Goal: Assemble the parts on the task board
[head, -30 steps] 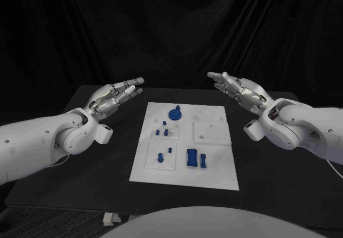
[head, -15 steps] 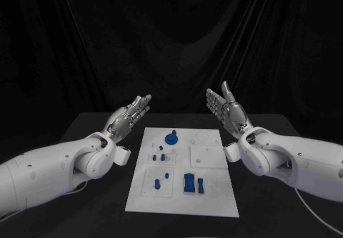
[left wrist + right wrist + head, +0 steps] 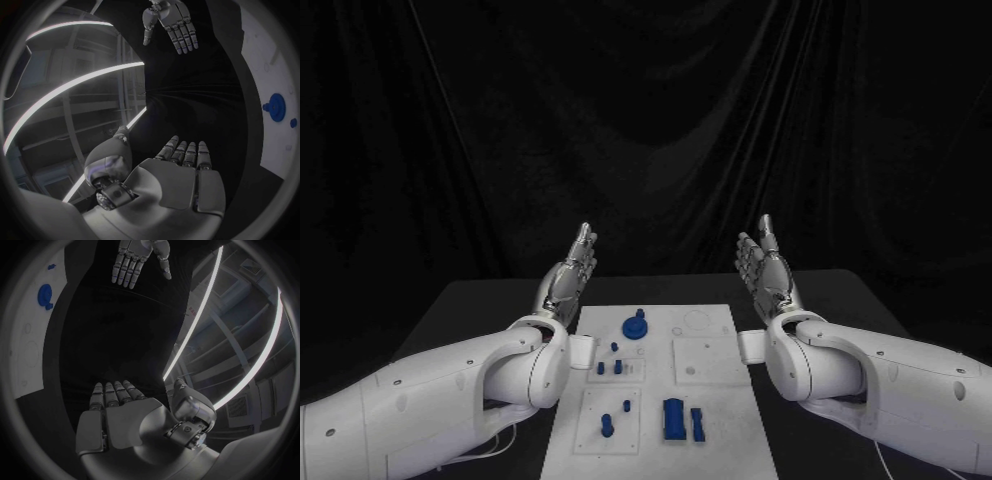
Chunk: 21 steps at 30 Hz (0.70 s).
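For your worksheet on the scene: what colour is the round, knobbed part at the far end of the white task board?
Blue round knobbed part, clearest in the head view.

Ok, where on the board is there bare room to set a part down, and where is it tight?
On the task board, the bare patches are the near right corner beside the two tall blue blocks, and the white square plate at mid right. The left column is crowded: blue pegs, the near peg plate, and the round blue part at the far end.

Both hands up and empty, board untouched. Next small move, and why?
Probably lower the left hand toward the blue parts on the task board. Both it and the right hand are raised, fingers straight, holding nothing, well above the board.
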{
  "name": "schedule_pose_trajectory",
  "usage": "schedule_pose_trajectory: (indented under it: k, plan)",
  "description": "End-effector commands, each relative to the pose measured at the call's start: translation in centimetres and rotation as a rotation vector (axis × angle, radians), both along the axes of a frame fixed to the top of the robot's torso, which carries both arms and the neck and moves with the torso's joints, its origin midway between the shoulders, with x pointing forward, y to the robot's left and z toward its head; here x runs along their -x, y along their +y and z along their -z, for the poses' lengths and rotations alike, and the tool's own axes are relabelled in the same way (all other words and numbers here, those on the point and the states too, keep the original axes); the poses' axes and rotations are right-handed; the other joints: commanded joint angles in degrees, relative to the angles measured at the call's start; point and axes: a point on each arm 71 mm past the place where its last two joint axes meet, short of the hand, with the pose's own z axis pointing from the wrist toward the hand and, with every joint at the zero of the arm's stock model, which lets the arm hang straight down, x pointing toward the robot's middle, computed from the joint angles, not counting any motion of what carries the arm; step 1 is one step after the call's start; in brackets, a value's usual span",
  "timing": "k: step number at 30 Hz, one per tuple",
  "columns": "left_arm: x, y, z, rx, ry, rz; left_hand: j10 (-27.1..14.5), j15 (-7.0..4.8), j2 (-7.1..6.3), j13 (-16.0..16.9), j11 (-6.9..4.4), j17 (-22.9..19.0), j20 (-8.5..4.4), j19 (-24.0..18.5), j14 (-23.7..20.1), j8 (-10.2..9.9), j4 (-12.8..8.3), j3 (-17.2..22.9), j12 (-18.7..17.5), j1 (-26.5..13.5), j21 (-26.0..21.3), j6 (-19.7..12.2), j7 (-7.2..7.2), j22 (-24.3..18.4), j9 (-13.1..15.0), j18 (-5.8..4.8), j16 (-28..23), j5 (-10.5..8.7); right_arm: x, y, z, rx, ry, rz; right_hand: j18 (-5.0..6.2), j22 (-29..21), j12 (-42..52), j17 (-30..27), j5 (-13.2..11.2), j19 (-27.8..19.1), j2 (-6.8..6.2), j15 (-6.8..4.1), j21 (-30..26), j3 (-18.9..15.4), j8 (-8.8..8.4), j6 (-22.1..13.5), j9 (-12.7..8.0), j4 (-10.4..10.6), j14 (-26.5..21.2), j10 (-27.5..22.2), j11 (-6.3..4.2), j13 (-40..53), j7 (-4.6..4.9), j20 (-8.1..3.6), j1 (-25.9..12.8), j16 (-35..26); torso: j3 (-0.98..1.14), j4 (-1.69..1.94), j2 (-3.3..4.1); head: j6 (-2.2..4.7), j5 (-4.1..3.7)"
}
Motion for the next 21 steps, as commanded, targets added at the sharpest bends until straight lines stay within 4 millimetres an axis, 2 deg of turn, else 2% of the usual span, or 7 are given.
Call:
schedule_pose_trajectory:
  k: [1,10,11,18,21]
  plan:
    - [0.08,0.50,0.41,-0.022,0.060,-0.129,-0.79,0.10,-0.19,-0.06,0.01,-0.07,-0.02,-0.63,-0.32,-0.27,-2.06,0.56,-1.34,-6.01,-0.33,-2.65,-0.02,-1.35,-0.08,-1.65,-0.37,-2.62,0.01,-0.40,0.08,-0.001,0.006,0.058,-0.41,-0.07,-0.21,-0.06,-0.20,-0.01,0.07,-0.29,-0.20,0.06,-0.20,-0.21,-0.06,-0.22,-0.01,-0.26,-0.07,-0.06,0.02,-0.30,-0.36,-0.21,0.04,-0.20,-0.09,0.08,-0.02]
    - [0.10,0.44,0.42,-0.022,0.063,-0.134,-0.79,0.10,-0.19,-0.06,0.01,-0.07,-0.02,-0.63,-0.32,-0.27,-2.06,0.56,-1.34,-10.04,-0.33,-4.27,-0.02,-1.35,-0.08,-1.65,-0.37,-2.62,0.01,-0.40,0.08,-0.001,0.006,0.058,-0.41,-0.07,-0.21,-0.06,-0.20,-0.01,0.07,-0.29,-0.20,0.06,-0.20,-0.21,-0.06,-0.22,-0.01,-0.26,-0.07,-0.06,0.02,-0.30,-0.36,-0.21,0.04,-0.20,-0.09,0.08,-0.02]
    - [0.10,0.44,0.42,-0.022,0.063,-0.134,-0.79,0.10,-0.19,-0.06,0.01,-0.07,-0.02,-0.63,-0.32,-0.27,-2.06,0.56,-1.34,-10.48,-0.33,-8.37,-0.02,-1.35,-0.08,-1.65,-0.37,-2.62,0.01,-0.40,0.08,-0.001,0.006,0.058,-0.41,-0.07,-0.21,-0.06,-0.20,-0.01,0.07,-0.29,-0.20,0.06,-0.20,-0.21,-0.06,-0.22,-0.01,-0.26,-0.07,-0.06,0.02,-0.30,-0.36,-0.21,0.04,-0.20,-0.09,0.08,-0.02]
    - [0.10,0.44,0.42,-0.022,0.063,-0.134,-0.79,0.10,-0.19,-0.06,0.01,-0.07,-0.02,-0.63,-0.32,-0.27,-2.06,0.56,-1.34,-12.63,-0.33,-8.37,-0.02,-1.35,-0.08,-1.65,-0.37,-2.62,0.01,-0.40,0.08,-0.001,0.006,0.058,-0.41,-0.07,-0.21,-0.06,-0.20,-0.01,0.07,-0.29,-0.20,0.06,-0.20,-0.21,-0.06,-0.22,-0.01,-0.26,-0.07,-0.06,0.02,-0.30,-0.36,-0.21,0.04,-0.20,-0.09,0.08,-0.02]
    - [0.10,0.44,0.42,-0.022,0.063,-0.134,-0.79,0.10,-0.19,-0.06,0.01,-0.07,-0.02,-0.63,-0.32,-0.27,-2.06,0.56,-1.34,-14.81,-0.33,-8.37,-0.02,-1.35,-0.08,-1.65,-0.37,-2.62,0.01,-0.40,0.08,-0.001,0.006,0.058,-0.41,-0.07,-0.21,-0.06,-0.20,-0.01,0.07,-0.29,-0.20,0.06,-0.20,-0.21,-0.06,-0.22,-0.01,-0.26,-0.07,-0.06,0.02,-0.30,-0.36,-0.21,0.04,-0.20,-0.09,0.08,-0.02]
